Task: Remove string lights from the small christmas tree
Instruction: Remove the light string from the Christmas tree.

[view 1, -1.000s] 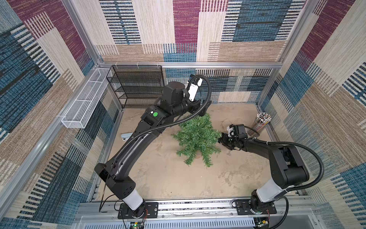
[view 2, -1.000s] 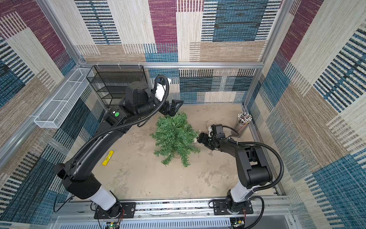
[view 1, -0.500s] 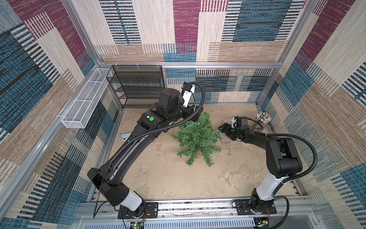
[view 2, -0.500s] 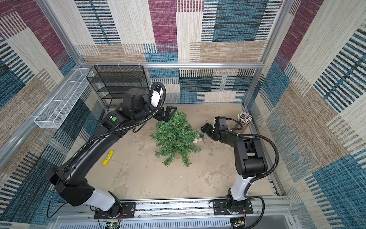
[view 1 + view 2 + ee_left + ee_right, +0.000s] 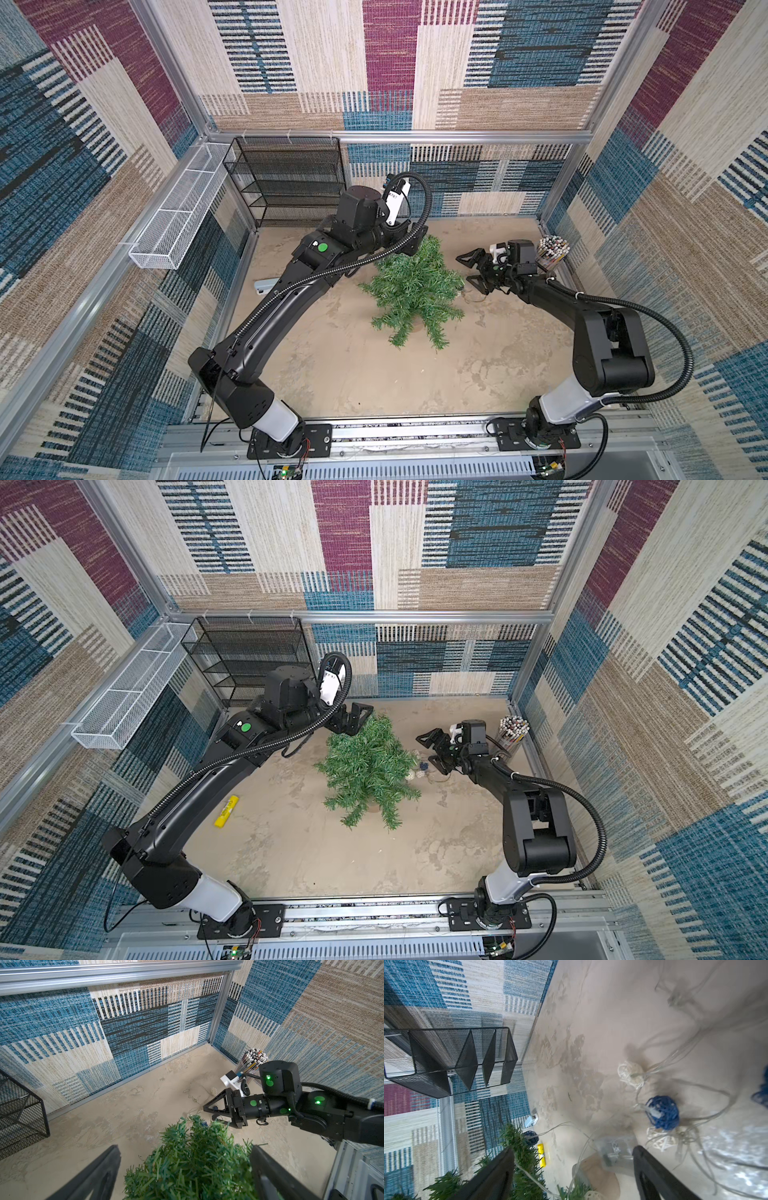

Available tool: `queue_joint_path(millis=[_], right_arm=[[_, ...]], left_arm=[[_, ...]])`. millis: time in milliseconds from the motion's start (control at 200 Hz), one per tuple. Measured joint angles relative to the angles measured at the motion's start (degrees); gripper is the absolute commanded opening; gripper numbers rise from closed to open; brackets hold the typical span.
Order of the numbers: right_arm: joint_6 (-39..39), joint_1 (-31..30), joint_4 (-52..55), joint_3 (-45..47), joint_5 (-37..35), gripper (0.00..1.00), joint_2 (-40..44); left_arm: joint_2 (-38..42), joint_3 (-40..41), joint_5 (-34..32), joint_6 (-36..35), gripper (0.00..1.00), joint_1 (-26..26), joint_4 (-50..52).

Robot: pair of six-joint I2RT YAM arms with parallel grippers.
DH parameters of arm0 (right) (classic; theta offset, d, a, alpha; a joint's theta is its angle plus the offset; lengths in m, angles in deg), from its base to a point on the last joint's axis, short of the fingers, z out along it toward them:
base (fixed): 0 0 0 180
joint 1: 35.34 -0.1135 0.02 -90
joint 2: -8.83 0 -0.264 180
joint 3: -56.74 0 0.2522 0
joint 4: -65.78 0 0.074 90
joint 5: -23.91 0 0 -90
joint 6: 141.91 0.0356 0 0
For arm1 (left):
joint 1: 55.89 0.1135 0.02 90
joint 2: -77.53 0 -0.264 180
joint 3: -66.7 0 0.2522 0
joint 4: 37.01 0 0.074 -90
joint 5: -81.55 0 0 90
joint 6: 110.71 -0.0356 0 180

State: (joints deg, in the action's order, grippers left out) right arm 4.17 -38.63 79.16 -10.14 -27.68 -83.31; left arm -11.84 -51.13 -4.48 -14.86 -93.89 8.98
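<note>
I see the tree (image 5: 368,771) at frame centre, lights (image 5: 417,771) on the floor right of it. Left gripper (image 5: 353,721) and right gripper (image 5: 432,750) both gape, empty. No legible writing.

Bright, even, diffuse lighting in both top views; sharp focus throughout. Soft, short shadows only, directly beneath the small christmas tree (image 5: 415,291). Frame rails look practically straight in both top views. In the left wrist view, sharp beyond the tree, blurred on the nearest needles. In the right wrist view, heavy motion blur on the string lights (image 5: 662,1112), smeared wires, washed-out glare just beside the blue ball.
</note>
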Motion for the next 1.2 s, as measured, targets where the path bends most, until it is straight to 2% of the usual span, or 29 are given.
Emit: queue_joint_path(millis=[125,476,676,861,1197], right_arm=[[5.6,-0.7,-2.5,1.8,2.3,0.92,-0.7],[10.8,-2.8,-7.3,4.5,4.5,0.9,-4.7],[13.1,-3.9,-11.4,3.5,5.1,0.82,-7.9],[15.3,-4.2,-16.0,2.6,4.6,0.61,-11.5],[16.7,-4.2,-24.1,3.6,0.4,0.0,-13.3]], left_arm=[[0.2,0.6,0.7,0.2,0.99,0.0,0.0],[1.4,2.2,1.0,0.9,0.99,0.1,-0.1],[1.7,2.4,1.2,1.0,0.99,0.1,-0.2],[1.7,2.6,1.3,1.3,0.99,0.1,-0.2],[1.9,3.0,2.2,1.7,0.99,0.1,-0.2]])
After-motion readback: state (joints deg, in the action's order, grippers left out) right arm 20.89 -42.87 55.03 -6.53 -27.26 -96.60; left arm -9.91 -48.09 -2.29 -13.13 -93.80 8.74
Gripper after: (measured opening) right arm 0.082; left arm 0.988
